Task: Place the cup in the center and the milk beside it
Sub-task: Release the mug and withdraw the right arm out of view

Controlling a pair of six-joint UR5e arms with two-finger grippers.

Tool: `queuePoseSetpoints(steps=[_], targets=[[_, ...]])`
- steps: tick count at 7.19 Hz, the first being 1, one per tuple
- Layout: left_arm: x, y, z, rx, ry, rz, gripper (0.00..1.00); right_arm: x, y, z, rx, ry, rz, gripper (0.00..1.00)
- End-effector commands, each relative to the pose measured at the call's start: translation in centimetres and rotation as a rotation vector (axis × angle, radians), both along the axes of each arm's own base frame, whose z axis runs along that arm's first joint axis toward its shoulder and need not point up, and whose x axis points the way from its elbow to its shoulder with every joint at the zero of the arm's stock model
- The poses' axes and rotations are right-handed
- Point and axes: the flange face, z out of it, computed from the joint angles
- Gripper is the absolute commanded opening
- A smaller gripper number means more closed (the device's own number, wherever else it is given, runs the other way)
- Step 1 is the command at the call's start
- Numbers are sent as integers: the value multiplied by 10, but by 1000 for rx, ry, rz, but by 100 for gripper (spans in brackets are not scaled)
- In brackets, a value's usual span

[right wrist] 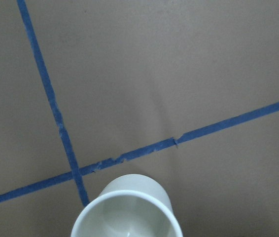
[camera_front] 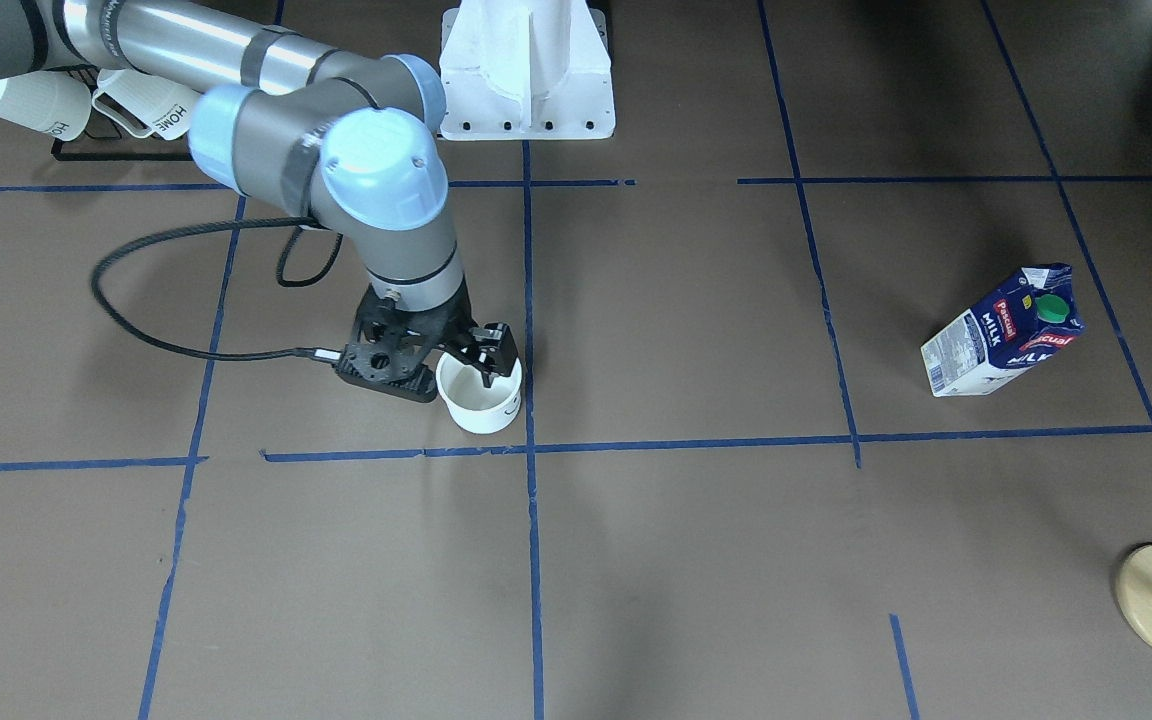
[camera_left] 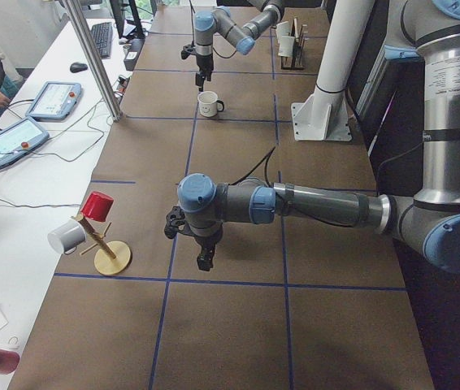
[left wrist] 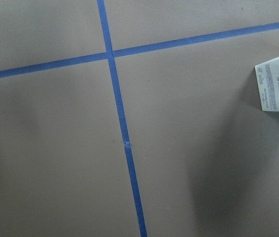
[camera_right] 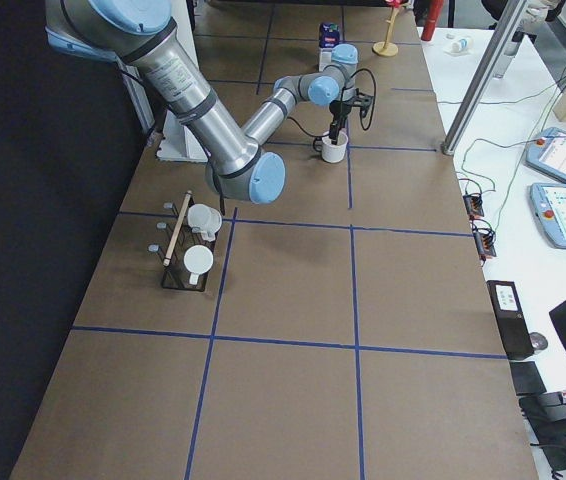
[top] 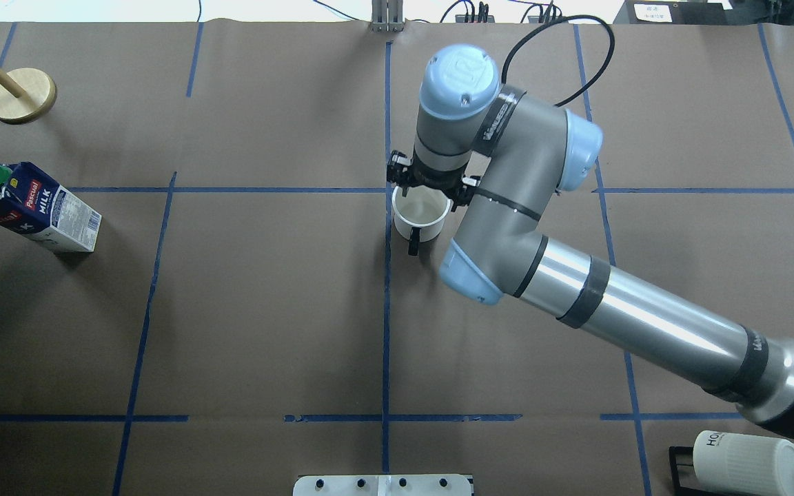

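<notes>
Cup [top: 421, 215] is being seen upright at table centre, right gripper [camera_left: 201, 81] directly over it; fingers are open. It is being judged rigid, glazed, slippery: rim wall is being advised for hold.

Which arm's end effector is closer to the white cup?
Right. The right end effector hovers just over the cup; the left end effector hangs far away, near the wooden stand.
</notes>
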Motion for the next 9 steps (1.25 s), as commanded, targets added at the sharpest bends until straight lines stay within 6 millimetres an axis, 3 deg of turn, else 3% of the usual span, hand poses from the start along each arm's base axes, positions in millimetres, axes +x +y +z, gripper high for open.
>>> queuePoseSetpoints(steps=[1,2,3,5,7,8,9], targets=[[1,-15,-13,133,3,-3,100,101,-27,14,38,4,-88,99],[6,-27,-17,171,12,1,100,153,-40,56,108,16,-158,99],[14,-52,-28,180,82,12,100,217,-49,104,183,38,-220,99],[16,-55,-25,169,111,15,100,339,-37,209,309,72,-370,99],[17,-56,-32,184,102,15,100,437,4,314,360,31,-481,99],[17,-57,-39,199,102,16,100,486,43,366,372,41,-506,100],[16,-57,-50,211,97,10,100,513,88,403,372,51,-478,100]])
